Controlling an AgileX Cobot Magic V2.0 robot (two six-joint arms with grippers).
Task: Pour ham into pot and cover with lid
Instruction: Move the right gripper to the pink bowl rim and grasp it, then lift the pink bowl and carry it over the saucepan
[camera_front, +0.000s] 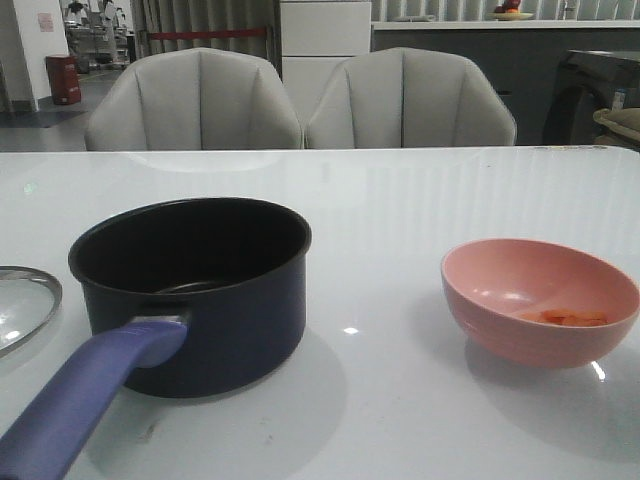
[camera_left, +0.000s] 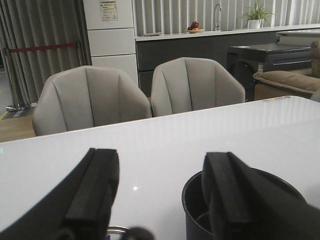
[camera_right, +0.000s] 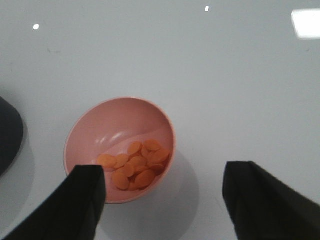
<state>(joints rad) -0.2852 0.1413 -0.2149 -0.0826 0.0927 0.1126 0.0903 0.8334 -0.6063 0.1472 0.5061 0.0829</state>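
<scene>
The dark navy pot (camera_front: 200, 290) stands at the table's left, its purple-blue handle (camera_front: 90, 400) pointing toward the front edge. Only part of the glass lid (camera_front: 25, 305) shows, flat on the table left of the pot. At the right, a pink bowl (camera_front: 540, 300) holds the ham (camera_front: 572, 318), a small orange heap. In the right wrist view, my right gripper (camera_right: 164, 175) hangs open above the table beside the bowl (camera_right: 120, 130) and the ham (camera_right: 135, 165). My left gripper (camera_left: 161, 160) is open and empty, with the pot (camera_left: 192, 200) behind one finger and the lid's rim (camera_left: 117, 231) below.
Two grey chairs (camera_front: 195, 100) (camera_front: 410, 100) stand beyond the far edge of the glossy white table (camera_front: 400, 210). A dark sliver of the pot (camera_right: 7, 135) shows in the right wrist view, apart from the bowl. Neither arm shows in the front view.
</scene>
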